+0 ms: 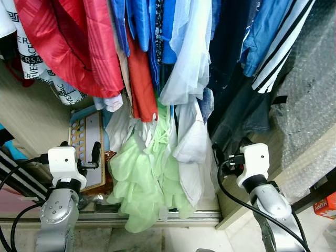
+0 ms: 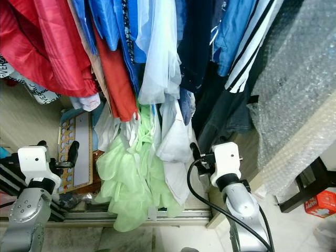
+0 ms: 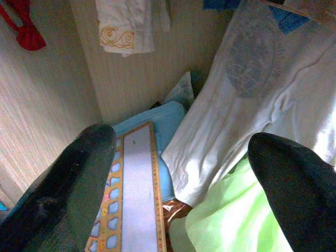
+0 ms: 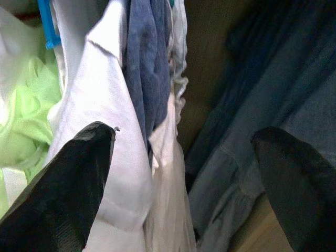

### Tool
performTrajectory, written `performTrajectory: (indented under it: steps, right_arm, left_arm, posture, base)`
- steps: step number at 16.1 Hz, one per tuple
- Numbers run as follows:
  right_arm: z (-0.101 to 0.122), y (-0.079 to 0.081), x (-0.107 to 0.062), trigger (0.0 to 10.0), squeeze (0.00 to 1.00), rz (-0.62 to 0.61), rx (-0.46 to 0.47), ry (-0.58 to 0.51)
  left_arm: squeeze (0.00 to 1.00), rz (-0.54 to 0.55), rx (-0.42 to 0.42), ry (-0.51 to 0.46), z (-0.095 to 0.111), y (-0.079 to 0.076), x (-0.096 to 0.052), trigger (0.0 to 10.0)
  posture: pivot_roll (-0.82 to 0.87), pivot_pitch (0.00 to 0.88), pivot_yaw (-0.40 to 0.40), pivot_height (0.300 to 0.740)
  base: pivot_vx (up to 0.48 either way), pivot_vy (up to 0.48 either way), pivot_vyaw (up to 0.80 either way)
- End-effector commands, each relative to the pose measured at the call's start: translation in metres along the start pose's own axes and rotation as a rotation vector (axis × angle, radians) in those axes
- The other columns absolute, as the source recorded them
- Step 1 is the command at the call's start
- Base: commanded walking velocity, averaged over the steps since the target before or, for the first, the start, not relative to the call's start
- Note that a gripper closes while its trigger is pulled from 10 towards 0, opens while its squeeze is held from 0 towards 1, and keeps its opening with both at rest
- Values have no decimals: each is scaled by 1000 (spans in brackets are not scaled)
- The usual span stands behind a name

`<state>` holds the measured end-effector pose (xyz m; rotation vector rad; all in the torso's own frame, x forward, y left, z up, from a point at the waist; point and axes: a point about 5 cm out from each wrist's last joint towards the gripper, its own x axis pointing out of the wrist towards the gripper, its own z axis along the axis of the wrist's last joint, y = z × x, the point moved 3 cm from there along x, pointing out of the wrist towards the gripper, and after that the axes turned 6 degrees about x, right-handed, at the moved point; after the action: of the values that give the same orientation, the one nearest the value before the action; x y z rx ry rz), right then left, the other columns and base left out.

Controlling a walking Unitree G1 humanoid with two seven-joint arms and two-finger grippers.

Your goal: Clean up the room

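Your left gripper (image 3: 178, 173) and right gripper (image 4: 184, 184) both stand with fingers spread, holding nothing. The hanging clothes (image 1: 173, 79) lie just beyond them, the light green garment (image 1: 139, 184) between both.

A sheet of bubble wrap (image 1: 310, 100) hangs off to the right of the right pincer. A red box (image 1: 325, 205) sits on the floor past it, beside a dark stand (image 2: 310, 184). A tan wall (image 3: 47, 105) rises just ahead of the left pincer.
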<state>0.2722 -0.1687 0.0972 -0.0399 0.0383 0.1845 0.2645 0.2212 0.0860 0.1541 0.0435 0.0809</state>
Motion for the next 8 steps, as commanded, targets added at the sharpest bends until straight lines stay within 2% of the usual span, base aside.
performTrajectory:
  steps: [1, 2, 4, 6, 8]
  right_arm:
    - [7, 0, 1, 10000, 0, 3, 1, -32]
    - [7, 0, 1, 10000, 0, 3, -39, -32]
    - [7, 2, 2, 10000, 0, 9, -28, -37]
    - [10, -3, 1, 10000, 0, -17, 1, -54]
    - [25, 3, 6, 10000, 0, -17, 61, -98]
  left_arm:
    - [0, 8, 3, -12, 4, 1, 0, 10000]
    - [0, 9, 4, -11, 3, 1, 0, 10000]
    - [0, 14, 7, -12, 3, 2, 0, 10000]
    - [0, 18, -2, -13, 4, 3, -1, 10000]
    - [0, 5, -44, -27, 8, 2, -1, 10000]
  posture:
    - [-22, 49, 13, 740]
    - [-22, 49, 13, 740]
    - [-22, 49, 13, 740]
    - [-22, 49, 13, 740]
    - [-16, 50, 16, 740]
  base:
    - [0, 0, 0]
    - [0, 0, 500]
    - [0, 0, 800]
    - [0, 0, 0]
    - [0, 0, 0]
